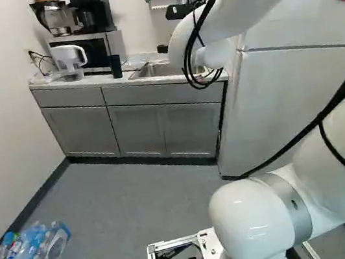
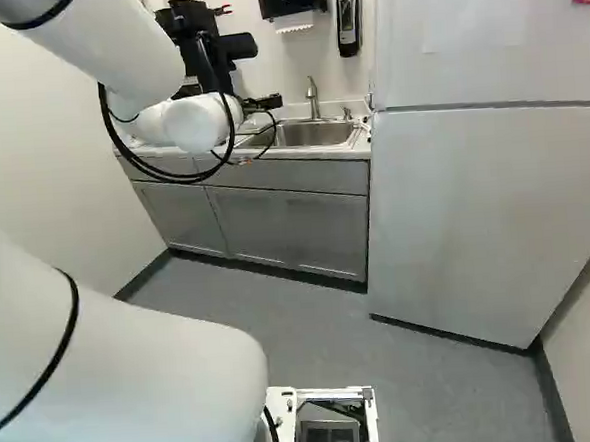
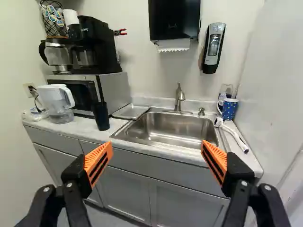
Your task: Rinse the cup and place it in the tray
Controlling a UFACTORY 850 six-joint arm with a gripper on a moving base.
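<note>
Mug (image 3: 230, 109): blue, pale-dotted, ceramic-looking; stands on the counter beside the white dish brush (image 3: 233, 133). I take it as my cup.
Gripper (image 3: 156, 147): wide open, nothing between its ribbed orange pads; I judge I'm at the approach, and must move in, lined up on the mug.
Sink (image 3: 175, 127): shiny steel, rounded corners.
Tray (image 3: 130, 111): flat, metallic, beside the basin.

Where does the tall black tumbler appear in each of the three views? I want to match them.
Left base view: tumbler left of the middle, on the pale counter.
Right base view: not visible.
Wrist view: ahead of the gripper, between the white-handled clear pitcher and the sink.
Shared landmark: the rectangular stainless-steel sink.
</note>
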